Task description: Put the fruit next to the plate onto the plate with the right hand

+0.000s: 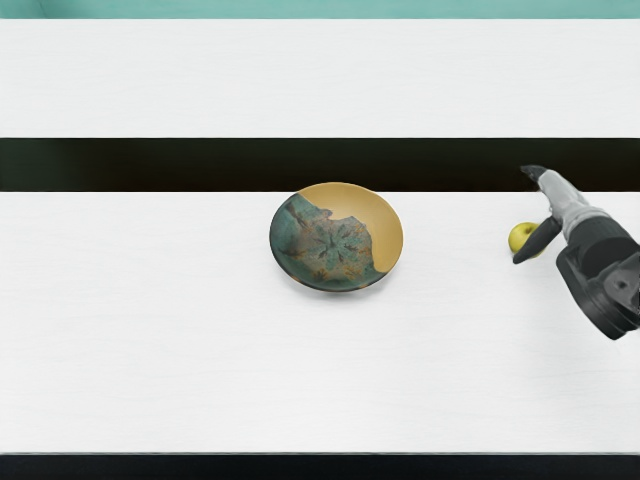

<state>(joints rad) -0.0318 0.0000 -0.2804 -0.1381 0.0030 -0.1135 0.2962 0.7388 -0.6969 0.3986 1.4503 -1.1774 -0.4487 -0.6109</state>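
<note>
A round plate (384, 222), yellow with a teal-green leaf pattern, lies on the white table near the middle of the head view. Well to its right sits a small yellow-green fruit (520, 236), partly covered by my right hand (537, 215). The right arm comes in from the right edge. The hand's dark fingers are spread around the fruit, one above it and one curving down across its right side. They are not closed on it, and the fruit still rests on the table. No left arm shows.
The white table (150, 330) runs the full width. A dark gap (150, 165) separates it from a second white surface (150, 80) behind. The table's front edge lies along the bottom of the view.
</note>
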